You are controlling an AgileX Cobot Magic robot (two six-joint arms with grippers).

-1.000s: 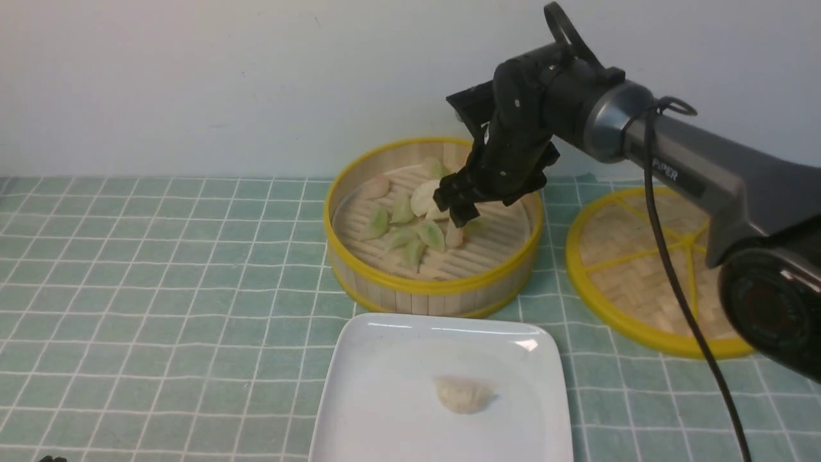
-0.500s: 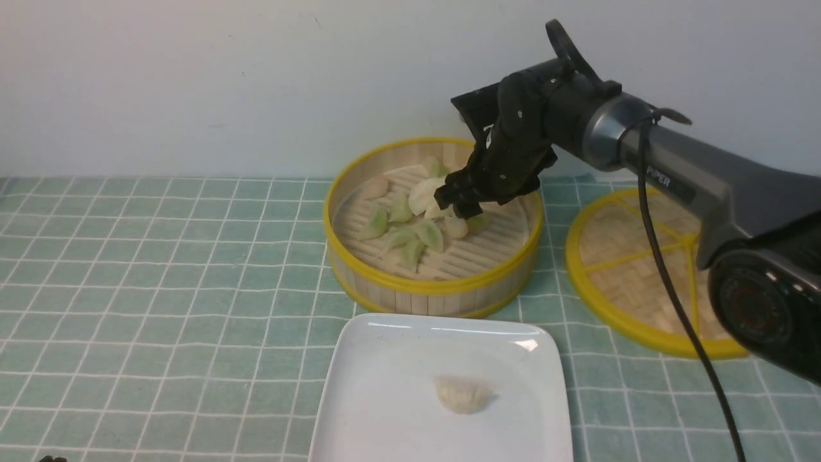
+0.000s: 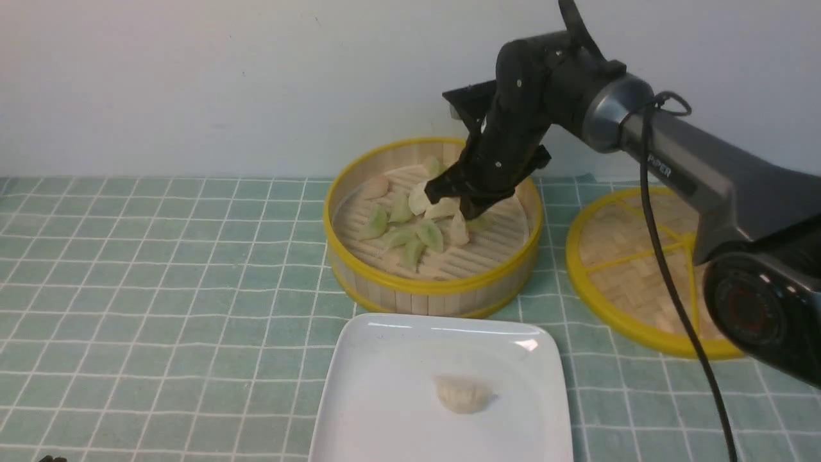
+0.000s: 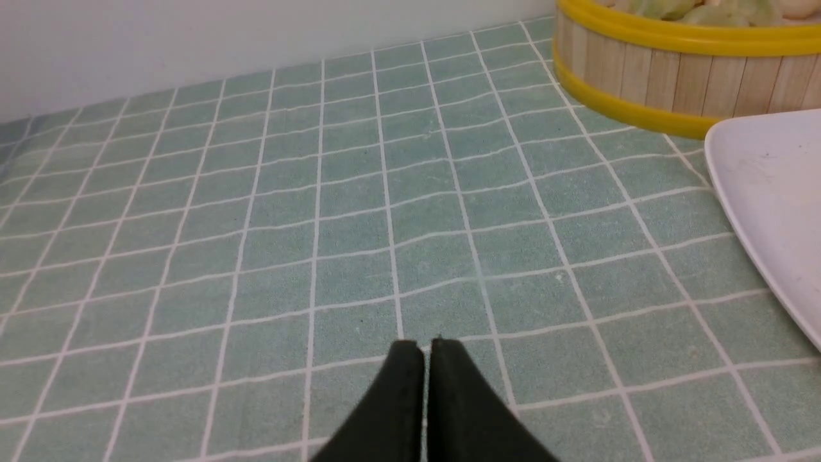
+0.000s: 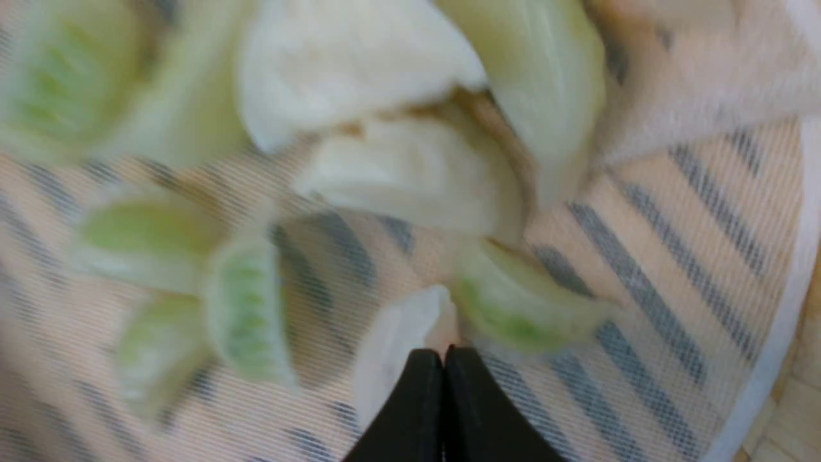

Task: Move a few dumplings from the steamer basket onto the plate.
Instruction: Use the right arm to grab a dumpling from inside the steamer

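Cream-white, the pale dumpling (image 5: 388, 359) at the tips of the right gripper (image 5: 442, 353) lies in the steamer basket (image 3: 430, 287), and it is the likeliest thing to go astray. The right jaws are closed together, but I cannot tell whether they have caught its edge or merely press against it. If they have only a thin fold, a quick lift could let it slip back onto the slats; if they have missed, the arm would travel to the plate (image 3: 378, 410) with nothing.

A green dumpling (image 5: 519, 308) lies just beside it, so a sideways drag could shove that one along. The raised basket wall stands between the catch and the plate; a low path could knock the load loose or jolt the basket, which sits close to the plate. One dumpling (image 3: 463, 393) is on the plate, and a careless release could land on it. The left gripper (image 4: 426, 350) hangs over the bench (image 4: 256, 256), its jaws narrow, with nothing between them.
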